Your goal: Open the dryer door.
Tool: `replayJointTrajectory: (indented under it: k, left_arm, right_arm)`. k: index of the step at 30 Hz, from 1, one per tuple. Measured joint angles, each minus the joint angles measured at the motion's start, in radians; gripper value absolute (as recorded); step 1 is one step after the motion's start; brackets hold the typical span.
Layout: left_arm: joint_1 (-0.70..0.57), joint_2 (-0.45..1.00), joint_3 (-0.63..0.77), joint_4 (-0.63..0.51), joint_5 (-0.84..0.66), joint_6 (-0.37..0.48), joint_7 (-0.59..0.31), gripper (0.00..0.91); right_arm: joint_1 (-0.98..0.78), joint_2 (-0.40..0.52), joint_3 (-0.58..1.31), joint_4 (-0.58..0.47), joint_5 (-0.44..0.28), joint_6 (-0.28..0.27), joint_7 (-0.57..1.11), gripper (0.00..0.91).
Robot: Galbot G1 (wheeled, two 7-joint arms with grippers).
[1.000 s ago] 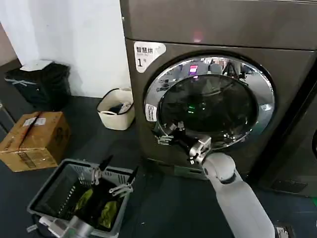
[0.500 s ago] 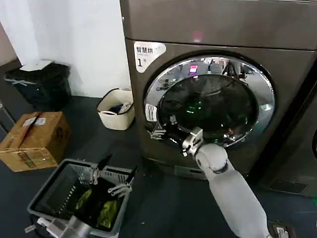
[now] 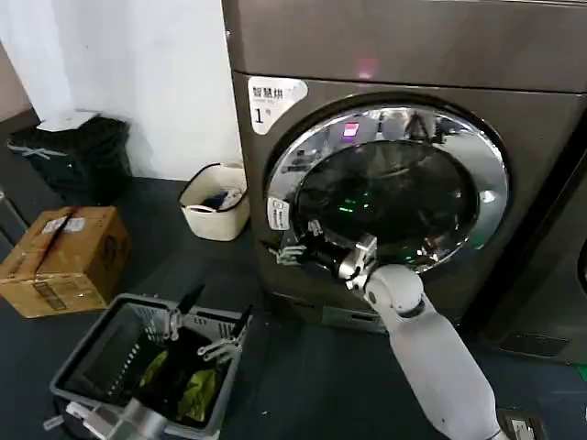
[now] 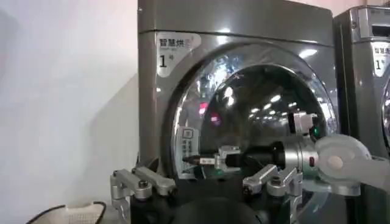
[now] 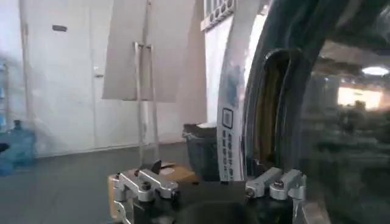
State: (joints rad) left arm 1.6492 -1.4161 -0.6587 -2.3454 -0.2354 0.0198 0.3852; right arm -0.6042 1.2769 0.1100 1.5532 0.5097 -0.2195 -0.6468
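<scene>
Dark floor | right pincer spread at dryer door chrome rim | left pincer released over mesh basket

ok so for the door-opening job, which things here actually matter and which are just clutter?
Job:
- dryer door, chrome ring, slightly ajar
- dryer
- right gripper at the door's left rim

Clutter:
- wire basket with clothes, left gripper over it
- cardboard box
- white tub
- black bin
</scene>
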Motion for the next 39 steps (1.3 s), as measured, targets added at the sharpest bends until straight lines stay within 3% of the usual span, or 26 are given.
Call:
replayJointTrajectory:
  k: [14, 20, 28, 39]
  left_arm:
    - [0.005, 0.006, -0.023, -0.012, -0.011, 0.006, 0.005, 0.907]
    - [0.008, 0.005, -0.031, -0.013, -0.01, 0.007, 0.002, 0.907]
    - [0.004, 0.006, -0.044, -0.008, -0.01, 0.008, -0.004, 0.907]
    - [-0.026, 0.013, -0.056, 0.003, -0.039, 0.038, -0.037, 0.907]
  right_arm:
    - [-0.056, -0.07, 0.019, 0.08, 0.043, -0.035, -0.105, 0.907]
    - [-0.08, -0.098, 0.024, 0.103, 0.042, -0.026, -0.164, 0.907]
    - [-0.096, -0.14, 0.018, 0.113, 0.05, 0.03, -0.236, 0.907]
    - [-0.12, -0.188, 0.036, 0.129, 0.088, 0.047, -0.318, 0.907]
